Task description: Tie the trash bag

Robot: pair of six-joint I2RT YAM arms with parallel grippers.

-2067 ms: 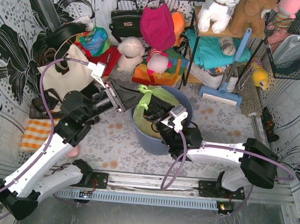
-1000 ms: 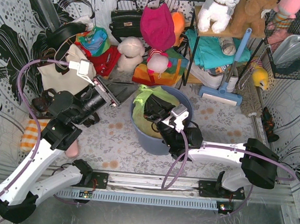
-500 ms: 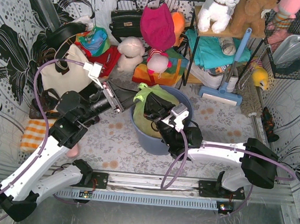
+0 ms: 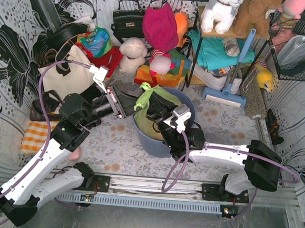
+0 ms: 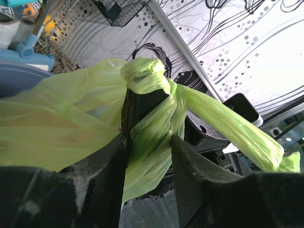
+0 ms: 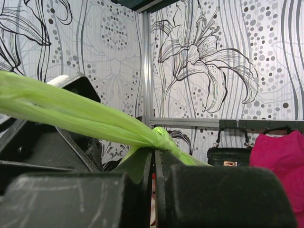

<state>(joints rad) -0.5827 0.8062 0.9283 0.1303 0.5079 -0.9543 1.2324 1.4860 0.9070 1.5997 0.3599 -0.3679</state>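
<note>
The lime-green trash bag [image 4: 161, 98] sits in the round blue-grey bin [image 4: 192, 116], with tan paper showing through it. Its handle strips are twisted into a knot [image 5: 142, 76], also in the right wrist view [image 6: 161, 135]. My left gripper [image 4: 126, 105] is at the bag's left side. In its wrist view [image 5: 148, 140] the jaws stand apart with a green handle strip [image 5: 152, 142] lying between them. My right gripper [image 4: 153, 112] is over the bin, shut [image 6: 154, 159] on thin green plastic just under the knot. A long strip [image 6: 61, 107] runs off to the left.
Clutter lines the back: a black handbag [image 4: 128, 20], a magenta bag [image 4: 159, 27], plush toys [image 4: 132, 53], a shelf with teal cloth [image 4: 215, 50] and a blue brush [image 4: 228, 93]. A white tote [image 4: 65, 75] and an orange striped cloth [image 4: 34, 136] lie left. A wire basket [image 4: 297, 49] hangs right.
My left gripper had pulled back left, away from the bag, and has now come back to the bag's handle at the bin's left rim. The right gripper has stayed over the bin.
</note>
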